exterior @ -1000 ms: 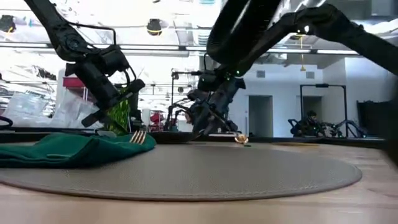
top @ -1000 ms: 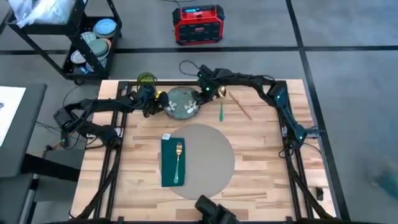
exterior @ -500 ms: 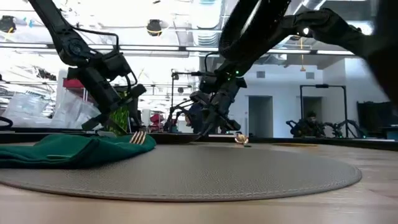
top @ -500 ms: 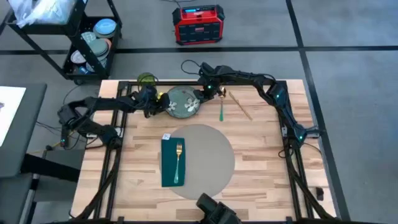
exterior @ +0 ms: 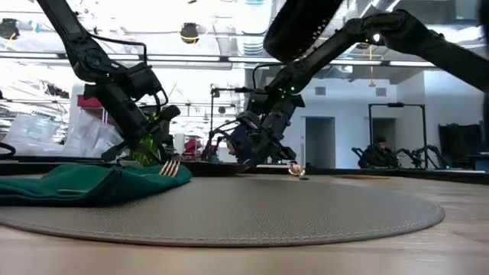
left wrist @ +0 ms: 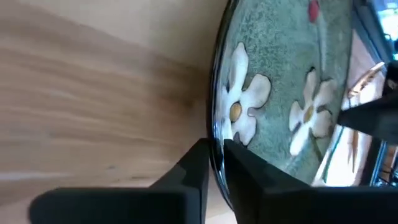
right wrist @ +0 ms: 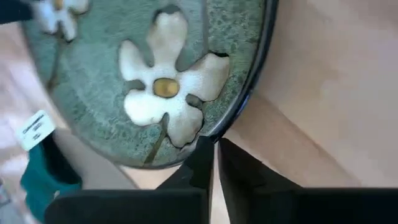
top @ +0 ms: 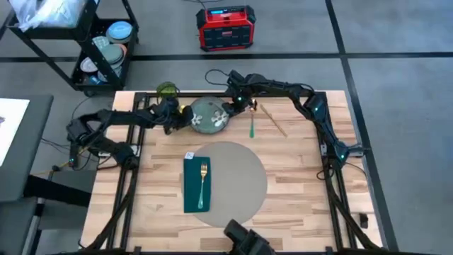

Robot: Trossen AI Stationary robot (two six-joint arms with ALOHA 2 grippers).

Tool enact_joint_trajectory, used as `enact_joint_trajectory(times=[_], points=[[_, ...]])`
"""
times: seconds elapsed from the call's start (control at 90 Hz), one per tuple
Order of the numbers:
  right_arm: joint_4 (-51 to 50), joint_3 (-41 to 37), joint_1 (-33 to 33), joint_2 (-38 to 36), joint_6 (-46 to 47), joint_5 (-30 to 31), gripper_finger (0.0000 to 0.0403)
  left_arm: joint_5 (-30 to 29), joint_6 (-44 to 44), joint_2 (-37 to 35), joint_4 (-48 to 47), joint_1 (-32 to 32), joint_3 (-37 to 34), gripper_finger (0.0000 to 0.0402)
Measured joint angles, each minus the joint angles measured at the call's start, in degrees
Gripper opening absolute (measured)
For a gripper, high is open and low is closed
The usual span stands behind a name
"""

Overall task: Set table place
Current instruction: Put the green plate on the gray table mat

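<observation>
The table [top: 297,177] is a light butcher-block top of striped wood with a black rail frame, and on its near-middle lies the place [top: 244,180], a large flat round grey-beige mat whose woven surface fills the foreground of the low view [exterior: 252,210]. On the mat's left part rests a folded green napkin [top: 195,185] with a gold fork [top: 202,183] laid along it. Beyond the mat, near the far edge of the table, sits a small round green plate [top: 207,117] painted with white flowers. The left gripper [top: 178,117] is at the plate's left rim, its two dark fingers [left wrist: 199,168] pinched on the plate's dark edge. The right gripper [top: 232,106] is at the opposite rim, its fingers [right wrist: 202,155] likewise clamped on the edge. To the plate's right on bare wood lie a green-handled utensil [top: 251,126] and a pair of wooden chopsticks [top: 272,120], apart from the mat.
</observation>
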Motion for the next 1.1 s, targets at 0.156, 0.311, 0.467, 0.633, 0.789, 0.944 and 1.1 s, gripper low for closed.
enact_joint_trajectory(times=[0.156,0.311,0.467,0.633,0.789,0.944,1.1], points=[[0.7,0.0,-0.27,-0.02,-0.13,-1.22,0.0075,-0.04,0.16,0.0,-0.62,0.0,-0.01,0.004],[1.8,0.0,-0.61,-0.02,2.07,-1.39,0.0125,-0.24,0.08,0.0,-0.52,0.0,-0.01,0.004],[2.77,0.0,-1.2,-0.02,5.75,-1.42,0.0155,-0.37,-0.1,0.0,-0.49,0.0,-0.01,0.0041],[5.15,0.0,-2.38,-0.02,12.98,-5.01,0.0156,-0.39,-0.88,0.0,-0.33,0.0,0.0,0.0041],[10.95,-0.02,-3.34,-0.04,18.75,-6.09,0.0143,-0.42,-1.7,-0.02,-0.34,0.0,0.01,0.0041],[8.59,0.0,-3.91,-0.07,17.39,-6.05,0.0139,0.68,-1.93,-0.02,-0.36,0.0,0.02,0.0041],[-1.92,1.12,-4.87,-0.02,10.37,-2.99,0.0138,3.91,-0.15,-0.04,-0.38,-0.27,0.02,0.0041]])
